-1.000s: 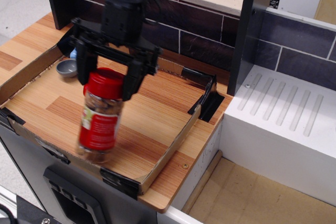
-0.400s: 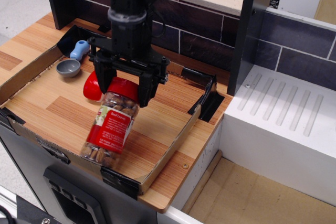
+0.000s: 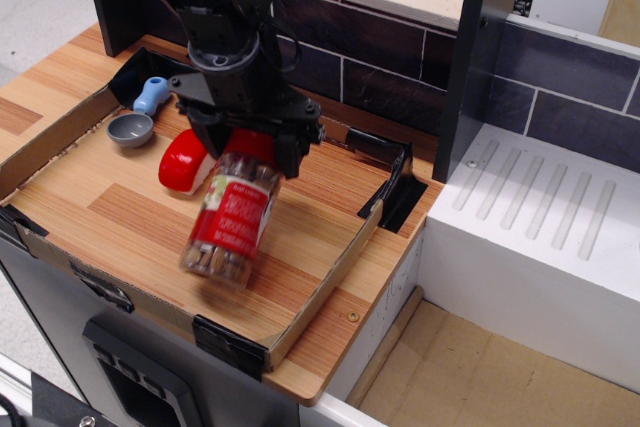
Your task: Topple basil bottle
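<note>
The basil bottle (image 3: pixel 232 222) is a clear jar with a red label and brownish contents. It is tilted and blurred, with its base towards the tray's front and its red cap (image 3: pixel 252 144) up between my fingers. My gripper (image 3: pixel 250 154) comes down from above with its black fingers (image 3: pixel 292 152) closed on either side of the cap. I cannot tell whether the jar's base touches the wooden tray floor (image 3: pixel 110 202).
A red rounded object (image 3: pixel 182 163) lies just left of the gripper. A grey scoop (image 3: pixel 130 129) with a blue handle (image 3: pixel 152 94) sits at the tray's back left. The cardboard tray wall (image 3: pixel 330 272) runs along the right and front. A white ribbed block (image 3: pixel 540 217) and a dark post (image 3: pixel 478 47) stand to the right.
The bottle has kept much the same tilt. The gripper moved right and back with the cap, the jar's base followed, and the red rounded object came into view.
</note>
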Robot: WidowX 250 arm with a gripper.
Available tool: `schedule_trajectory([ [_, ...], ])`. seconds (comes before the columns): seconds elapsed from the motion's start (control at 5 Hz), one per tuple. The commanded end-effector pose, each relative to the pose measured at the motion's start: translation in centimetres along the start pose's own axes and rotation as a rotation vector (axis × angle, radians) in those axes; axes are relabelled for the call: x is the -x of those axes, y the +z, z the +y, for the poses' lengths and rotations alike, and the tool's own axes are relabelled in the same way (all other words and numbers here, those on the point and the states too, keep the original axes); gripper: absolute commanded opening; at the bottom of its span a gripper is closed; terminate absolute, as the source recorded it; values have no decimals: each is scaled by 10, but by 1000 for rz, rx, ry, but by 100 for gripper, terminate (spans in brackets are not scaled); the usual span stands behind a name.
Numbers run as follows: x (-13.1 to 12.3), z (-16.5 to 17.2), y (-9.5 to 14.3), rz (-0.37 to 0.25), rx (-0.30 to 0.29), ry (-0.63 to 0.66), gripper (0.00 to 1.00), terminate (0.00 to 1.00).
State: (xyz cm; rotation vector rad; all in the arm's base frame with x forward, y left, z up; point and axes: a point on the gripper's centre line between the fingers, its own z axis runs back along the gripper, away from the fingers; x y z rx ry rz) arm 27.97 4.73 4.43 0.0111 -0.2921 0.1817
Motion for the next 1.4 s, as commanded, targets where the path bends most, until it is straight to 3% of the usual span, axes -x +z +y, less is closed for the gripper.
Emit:
schedule_trajectory([
  [0.0, -18, 3, 1, -23, -5, 68, 100, 0],
  [0.6, -28, 1, 24, -22, -17, 189, 100, 0],
  [0.8, -32, 0, 39, 29, -33, 226, 100, 0],
  [1.0, -32, 0, 39, 29, -33, 226, 100, 0],
  [1.2, -32, 0, 39, 29, -33, 226, 100, 100],
])
